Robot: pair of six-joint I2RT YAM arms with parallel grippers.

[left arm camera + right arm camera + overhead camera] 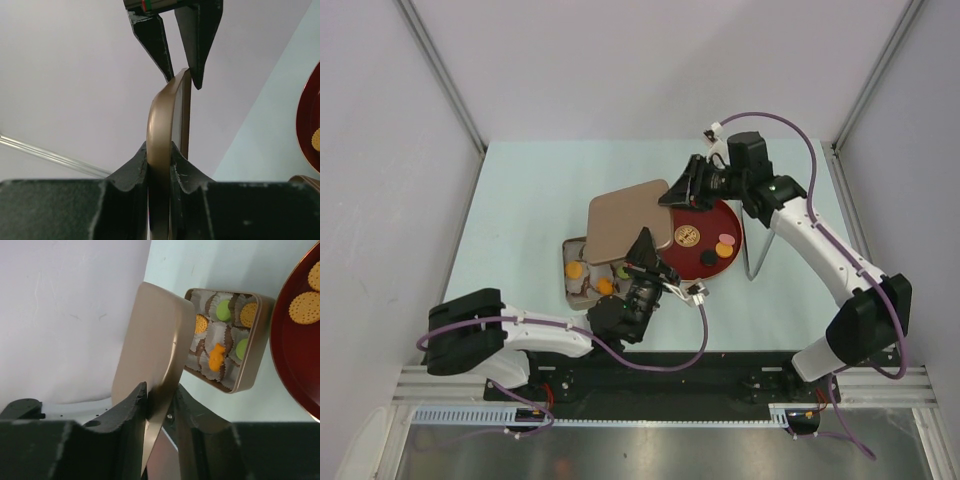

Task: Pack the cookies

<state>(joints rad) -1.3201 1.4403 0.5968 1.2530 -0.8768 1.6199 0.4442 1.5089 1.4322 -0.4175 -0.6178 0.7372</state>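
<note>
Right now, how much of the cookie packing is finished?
Done: some cookies sit in paper cups in the tin. In hand: the left gripper holds the lid, and the right gripper is open around its edge. Left: several cookies lie on the plate.

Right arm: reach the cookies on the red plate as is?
Probably not yet. The right tool is open around the edge of the tin lid, which the left tool grips. The cookies on the red plate lie uncovered beside it, so the way is free once it moves clear of the lid.
</note>
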